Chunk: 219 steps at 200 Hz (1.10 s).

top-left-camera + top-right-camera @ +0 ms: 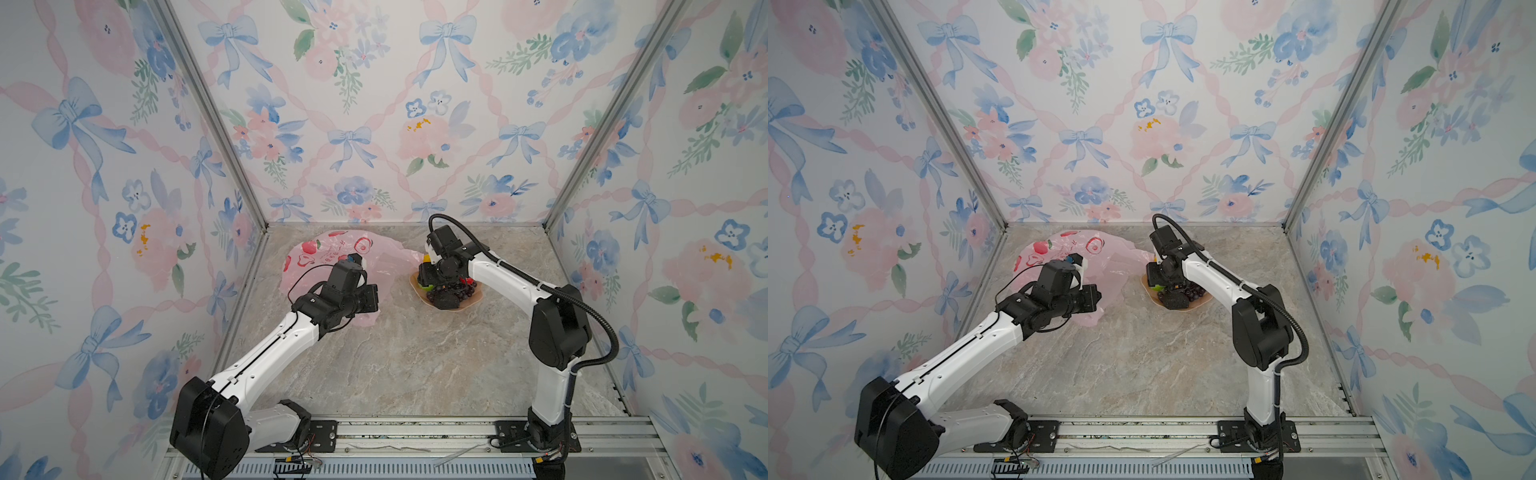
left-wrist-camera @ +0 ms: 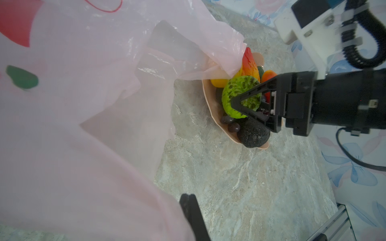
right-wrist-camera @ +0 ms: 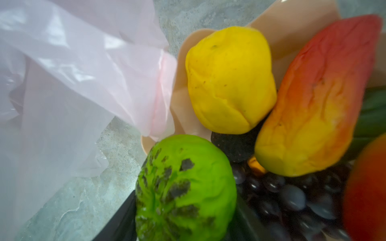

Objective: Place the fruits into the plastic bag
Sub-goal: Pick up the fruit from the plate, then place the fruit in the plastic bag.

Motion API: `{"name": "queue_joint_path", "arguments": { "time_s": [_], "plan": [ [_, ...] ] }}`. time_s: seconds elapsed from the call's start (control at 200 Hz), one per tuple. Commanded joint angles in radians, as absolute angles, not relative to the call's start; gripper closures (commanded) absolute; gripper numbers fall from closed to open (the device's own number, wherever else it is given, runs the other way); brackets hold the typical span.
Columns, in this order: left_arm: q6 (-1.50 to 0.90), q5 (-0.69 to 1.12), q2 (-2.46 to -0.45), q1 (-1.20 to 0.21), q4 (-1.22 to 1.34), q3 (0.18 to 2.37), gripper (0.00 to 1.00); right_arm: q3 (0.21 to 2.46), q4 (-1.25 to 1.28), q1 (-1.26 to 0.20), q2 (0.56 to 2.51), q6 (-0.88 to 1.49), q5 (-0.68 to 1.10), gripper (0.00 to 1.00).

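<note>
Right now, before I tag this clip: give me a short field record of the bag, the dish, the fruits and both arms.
plastic bag: pink, crumpled beside the dish, one edge overlapping its rim
dish: peach, holds all the visible fruits
fruits: green fruit, yellow fruit, mango, grapes, black bumpy piece
left fingers: shut on the plastic bag's edge
right fingers: closed around the green fruit, over the dish
inside bag: no fruit seen

in both top views the right arm [image 1: 511, 270] hides most fruits [image 1: 440, 297] on the peach dish [image 1: 473, 300].
</note>
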<state>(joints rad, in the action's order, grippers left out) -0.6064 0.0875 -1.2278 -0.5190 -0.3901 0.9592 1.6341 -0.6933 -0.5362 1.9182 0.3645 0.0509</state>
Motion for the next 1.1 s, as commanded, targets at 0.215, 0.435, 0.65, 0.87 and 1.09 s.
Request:
{"name": "queue_joint_path", "arguments": {
  "time_s": [0.215, 0.435, 0.65, 0.87, 1.09],
  "plan": [
    [-0.601, 0.106, -1.204, -0.526, -0.383, 0.953, 1.00, 1.514, -0.571, -0.420, 1.698, 0.501, 0.352, 0.43],
    [-0.595, 0.111, -1.197, -0.526, -0.383, 0.967, 1.00, 1.443, -0.392, -0.407, 1.622, 0.705, 0.595, 0.43],
    [-0.602, 0.127, -1.192, -0.526, -0.383, 0.979, 1.00, 1.429, -0.273, -0.467, 1.638, 0.834, 0.696, 0.43],
    [-0.616, 0.132, -1.172, -0.528, -0.373, 0.977, 1.00, 1.456, -0.228, -0.558, 1.746, 0.858, 0.713, 0.44],
    [-0.651, 0.133, -1.129, -0.528, -0.339, 0.964, 1.00, 1.466, -0.178, -0.604, 1.850, 0.865, 0.704, 0.45]
  ]
}}
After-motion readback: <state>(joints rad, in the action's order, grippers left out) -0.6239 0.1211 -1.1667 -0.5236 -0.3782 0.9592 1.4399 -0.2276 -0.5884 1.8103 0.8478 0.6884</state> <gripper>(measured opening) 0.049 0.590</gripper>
